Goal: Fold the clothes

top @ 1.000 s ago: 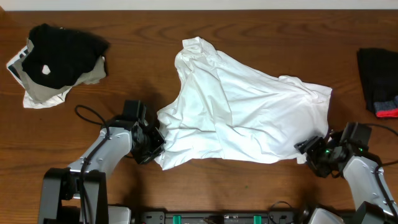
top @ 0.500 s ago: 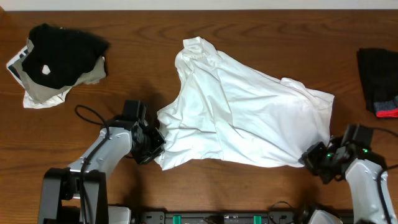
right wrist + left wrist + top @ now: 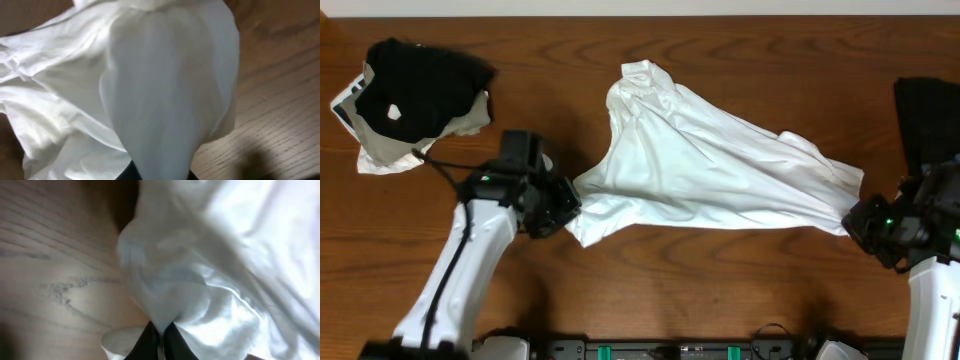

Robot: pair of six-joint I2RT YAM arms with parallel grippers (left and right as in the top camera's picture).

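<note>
The clothes are one white T-shirt (image 3: 710,170), bunched and pulled taut across the middle of the wooden table, its print hidden. My left gripper (image 3: 570,200) is shut on the shirt's left edge; in the left wrist view the cloth (image 3: 200,270) runs down between the dark fingertips (image 3: 150,342). On the right, my right gripper (image 3: 855,215) is shut on the shirt's right corner. In the right wrist view the fabric (image 3: 165,100) funnels into that gripper (image 3: 157,175) at the bottom edge. Both grippers hold the cloth lifted and stretched between them.
A black garment with a white spot (image 3: 420,85) lies on a pale cloth at the back left. A black garment with red trim (image 3: 925,125) lies at the right edge, just behind my right arm. Bare wood (image 3: 720,290) shows in front of the shirt.
My right gripper shut on the shirt's right corner and pulled it right and up. The left gripper rose and moved back with its edge. The shirt stretched out and narrowed.
</note>
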